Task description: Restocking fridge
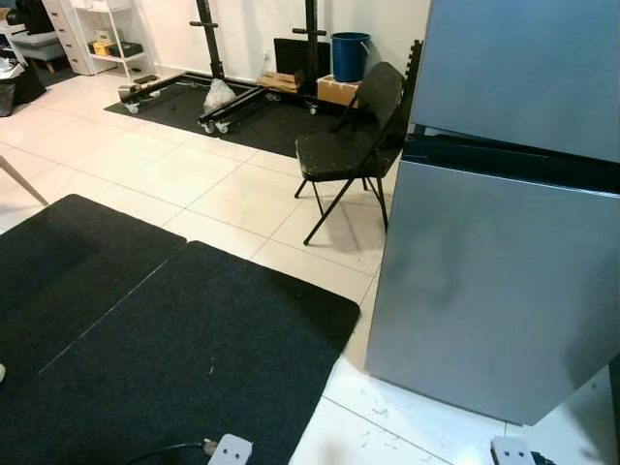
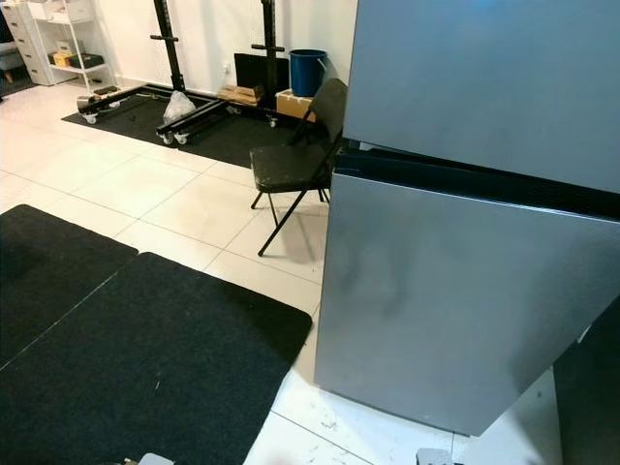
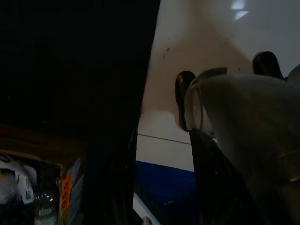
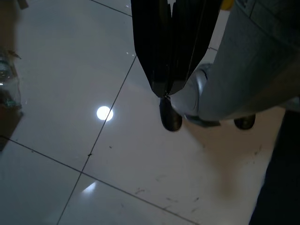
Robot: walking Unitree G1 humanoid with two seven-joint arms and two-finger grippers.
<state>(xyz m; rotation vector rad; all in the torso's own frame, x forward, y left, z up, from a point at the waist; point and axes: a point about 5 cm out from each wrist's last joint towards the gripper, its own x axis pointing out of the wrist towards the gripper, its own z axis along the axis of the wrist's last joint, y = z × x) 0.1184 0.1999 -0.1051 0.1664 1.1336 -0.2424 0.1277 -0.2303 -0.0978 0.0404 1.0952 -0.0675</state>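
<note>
The fridge (image 1: 504,271), a tall silver-grey one with its upper door shut and its lower door slightly ajar, stands on the white tiled floor (image 1: 223,194) ahead of the robot, on the side of the right gripper (image 4: 165,93). That gripper hangs low and points down at the tiles, its two black fingers pressed together to a single tip with nothing between them. Just past its tip are a grey rounded part of the robot's own body (image 4: 253,75) and a bright spot of reflected light (image 4: 104,113) on a tile to the other side. The left gripper (image 3: 164,140) hangs in deep shade over pale floor, next to another grey rounded shell of the robot (image 3: 243,122). How far it is open, and whether it has hold of anything, cannot be told. Near it, a box with an orange label (image 3: 65,192) can just be made out in the dark. Further out, a black folding chair (image 1: 349,145) stands just beside the fridge on the left gripper's side, black mats (image 1: 165,349) cover the floor before the robot, and a blue bucket (image 1: 350,55), a cardboard box (image 1: 337,90) and a black wheeled rack (image 1: 223,97) sit by the far wall.
</note>
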